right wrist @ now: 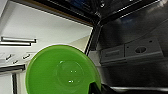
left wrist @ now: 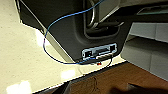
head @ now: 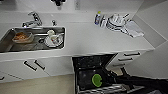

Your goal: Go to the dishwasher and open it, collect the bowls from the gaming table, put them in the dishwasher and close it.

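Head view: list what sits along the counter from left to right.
Sink with dishes → tap → bottle → stack of plates → cloth.

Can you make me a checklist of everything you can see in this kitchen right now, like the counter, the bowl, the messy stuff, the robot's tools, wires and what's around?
Surface: white counter, mostly bare in the middle.
Job's things: dishwasher open; green bowl over its dark inside.
Clutter: dirty dishes in the sink; bottle, stacked plates and cloth on the counter.
Tools: right tool at the green bowl's rim.
Cables: blue cable in the left wrist view.
Surroundings: white cabinets, pale floor.
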{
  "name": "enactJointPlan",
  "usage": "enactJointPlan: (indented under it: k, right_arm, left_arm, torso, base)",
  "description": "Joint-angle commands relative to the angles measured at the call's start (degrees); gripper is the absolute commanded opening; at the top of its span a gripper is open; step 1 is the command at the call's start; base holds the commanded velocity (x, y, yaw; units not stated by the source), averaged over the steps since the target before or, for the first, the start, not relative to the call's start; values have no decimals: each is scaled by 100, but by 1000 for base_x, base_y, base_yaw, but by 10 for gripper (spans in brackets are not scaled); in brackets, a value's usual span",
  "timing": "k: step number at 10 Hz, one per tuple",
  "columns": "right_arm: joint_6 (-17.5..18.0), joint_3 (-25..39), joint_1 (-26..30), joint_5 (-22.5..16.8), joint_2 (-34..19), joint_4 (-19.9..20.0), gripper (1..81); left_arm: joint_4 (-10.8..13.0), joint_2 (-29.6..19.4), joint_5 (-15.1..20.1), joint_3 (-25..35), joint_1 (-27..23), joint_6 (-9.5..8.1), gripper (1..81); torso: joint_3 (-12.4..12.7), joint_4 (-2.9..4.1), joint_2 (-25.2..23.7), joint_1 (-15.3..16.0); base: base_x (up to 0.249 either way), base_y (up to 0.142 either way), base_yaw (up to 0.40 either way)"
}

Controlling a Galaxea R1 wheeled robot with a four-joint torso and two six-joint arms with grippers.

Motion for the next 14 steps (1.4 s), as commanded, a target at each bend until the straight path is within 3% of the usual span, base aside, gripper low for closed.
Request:
enactJointPlan:
  k: [1, 5, 6, 10, 11, 12, 14]
  right_arm:
    - [3, -93, 949, -150, -64, 358, 10]
    - [3, -374, 1370, -150, -55, 454, 10]
    - [3, -392, 1441, -150, -73, 507, 811]
    - [-6, -278, 995, -305, -274, 551, 811]
    - [-66, -156, 706, -737, -344, 551, 811]
    - [-102, 107, 206, -915, -572, 551, 811]
    - [-232, 293, -623, -863, -1125, 490, 811]
  left_arm:
    - [68, 11, 271, 14, 209, 28, 811]
    - [68, 64, 324, 14, 218, 10, 811]
    - [68, 64, 333, 14, 227, 10, 811]
    - [42, 64, 350, 5, 227, -25, 811]
    - [-90, 63, 350, -21, 201, -25, 811]
    - [-213, 81, 350, -92, 183, -25, 811]
    - [-222, 133, 359, -206, 139, -25, 811]
  torso:
    - [0, 0, 0, 0]
    - [0, 0, 0, 0]
    - [0, 0, 0, 0]
    - [0, 0, 0, 0]
    - [0, 0, 0, 0]
    - [0, 0, 0, 2]
    - [0, 0, 0, 2]
  base:
    - [0, 0, 0]
    - [0, 0, 0]
    - [0, 0, 0]
    - [0, 0, 0]
    - [0, 0, 0]
    - [0, 0, 0]
    - [0, 0, 0]
